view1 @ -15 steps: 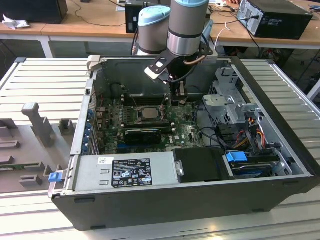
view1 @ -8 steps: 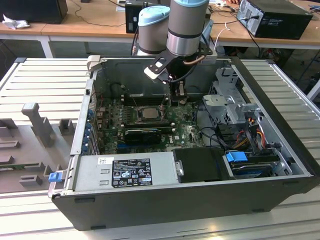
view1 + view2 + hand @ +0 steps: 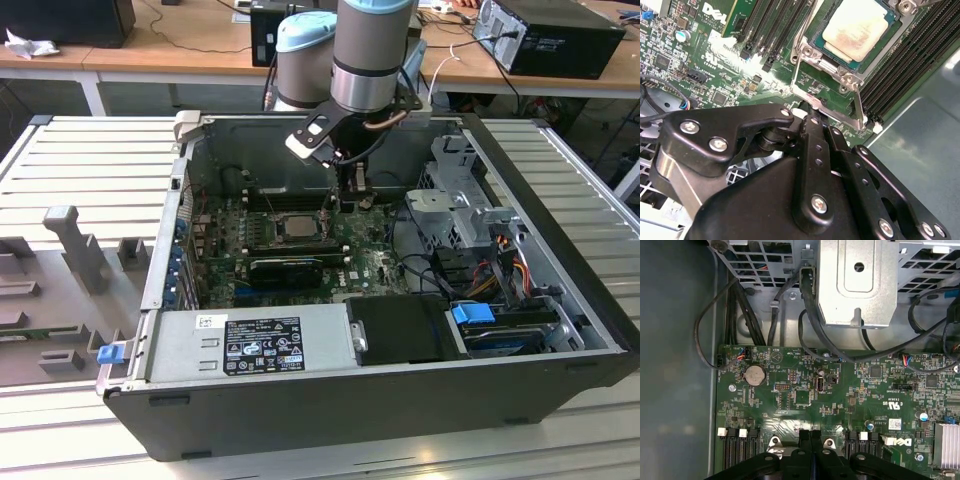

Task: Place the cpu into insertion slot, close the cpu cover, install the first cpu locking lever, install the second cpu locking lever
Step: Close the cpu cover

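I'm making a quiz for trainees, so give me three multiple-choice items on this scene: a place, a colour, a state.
1. The silver-topped square cpu lies: A in the metal-rimmed insertion slot; B outside the case; C on a cable.
2. The flat motherboard is: A red; B green; C white.
3. The fingertips of the black tool are: A wide apart; B together; C bent.
Answers: A, the slot's rim surrounds it; B, its board shows green; B, the tips meet in the first wrist view.

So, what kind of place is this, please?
Probably a robotics lab or workshop: an open computer case sits on a slatted metal table under a robot arm, and wooden desks behind carry other computers.
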Controlling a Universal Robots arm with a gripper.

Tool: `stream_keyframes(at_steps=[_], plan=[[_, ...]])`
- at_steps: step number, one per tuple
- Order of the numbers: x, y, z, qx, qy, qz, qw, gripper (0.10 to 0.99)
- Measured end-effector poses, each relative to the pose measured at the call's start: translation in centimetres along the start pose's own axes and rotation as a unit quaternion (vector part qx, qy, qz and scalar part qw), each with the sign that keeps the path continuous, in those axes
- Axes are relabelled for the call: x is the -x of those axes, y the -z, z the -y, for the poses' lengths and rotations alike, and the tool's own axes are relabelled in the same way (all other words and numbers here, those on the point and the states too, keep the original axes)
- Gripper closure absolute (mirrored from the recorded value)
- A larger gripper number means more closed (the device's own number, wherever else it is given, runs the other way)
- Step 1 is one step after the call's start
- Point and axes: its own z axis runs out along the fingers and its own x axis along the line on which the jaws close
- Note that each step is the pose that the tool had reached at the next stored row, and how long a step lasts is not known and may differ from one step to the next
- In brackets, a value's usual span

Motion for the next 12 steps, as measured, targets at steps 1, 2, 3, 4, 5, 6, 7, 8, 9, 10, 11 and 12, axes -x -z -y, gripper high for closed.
stream_keyframes(at_steps=[1,2,3,4,5,6,7,8,9,10,11,12], plan=[[0.0,0.0,0.03,0.0,0.0,0.0,1.0,0.98],[0.0,0.0,0.06,0.0,0.0,0.0,1.0,0.98],[0.0,0.0,0.09,0.0,0.0,0.0,1.0,0.98],[0.0,0.0,0.12,0.0,0.0,0.0,1.0,0.98],[0.0,0.0,0.14,0.0,0.0,0.0,1.0,0.98],[-0.01,0.0,0.18,0.0,0.0,0.0,1.0,0.98],[-0.01,0.0,0.23,0.0,0.0,0.0,1.0,0.98],[-0.01,0.0,0.26,0.0,0.0,0.0,1.0,0.98],[-0.01,0.0,0.3,0.0,0.0,0.0,1.0,0.98],[-0.01,0.0,0.32,0.0,0.0,0.0,1.0,0.98],[-0.01,0.01,0.35,0.0,0.0,0.0,1.0,0.98],[-0.01,0.0,0.38,0.0,0.0,0.0,1.0,0.98]])
